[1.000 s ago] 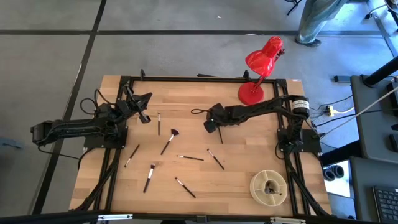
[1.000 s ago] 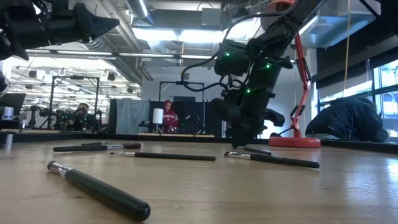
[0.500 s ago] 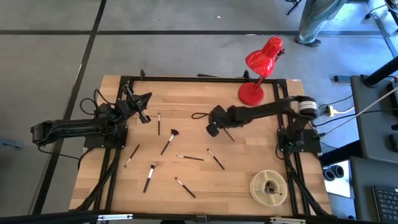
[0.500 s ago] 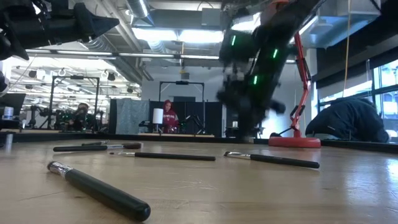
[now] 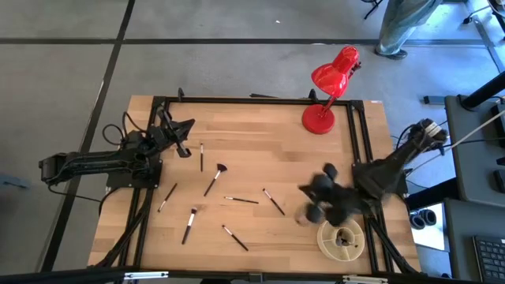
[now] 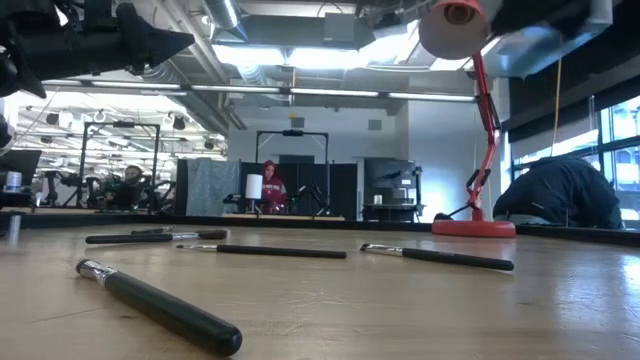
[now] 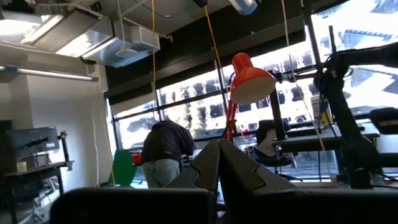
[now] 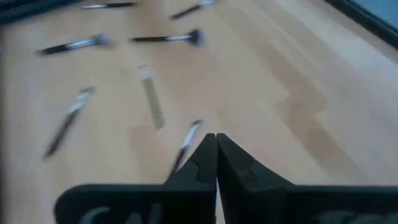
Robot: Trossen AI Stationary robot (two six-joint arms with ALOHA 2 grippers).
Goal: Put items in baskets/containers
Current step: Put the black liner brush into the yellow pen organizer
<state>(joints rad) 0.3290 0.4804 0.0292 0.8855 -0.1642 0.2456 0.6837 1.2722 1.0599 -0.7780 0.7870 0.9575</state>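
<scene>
Several slim dark makeup brushes lie flat on the wooden table, among them a fan-headed one [image 5: 215, 179] and others [image 5: 241, 200] [image 5: 189, 224] [image 6: 160, 310]. The round cream divided dish [image 5: 341, 236] stands at the near right corner. My right gripper [image 5: 309, 211], blurred by its swing, hangs above the table just left of the dish, shut [image 8: 216, 142] on a brush [image 8: 188, 143]. My left gripper [image 5: 183, 136] waits shut at the far left, raised and holding nothing [image 7: 219, 149]. My right gripper has a thin brush at its shut fingertips. The held brush can hardly be made out. The fingers slant down, and the brush is clear of the table.
A red desk lamp [image 5: 331, 75] stands on its round base [image 5: 319, 120] at the far right. Black frame rails [image 5: 260, 100] edge the table. People stand beyond the table [image 5: 398, 28] [image 6: 565, 195]. Bare wood lies between the brushes and the dish.
My right gripper has left the middle of the table's far half, risen, and swung fast toward the near right corner, beside the dish. It has moved up to the top right edge of the low view. The brush that lay under it is gone from that spot. The other brushes have kept still.
</scene>
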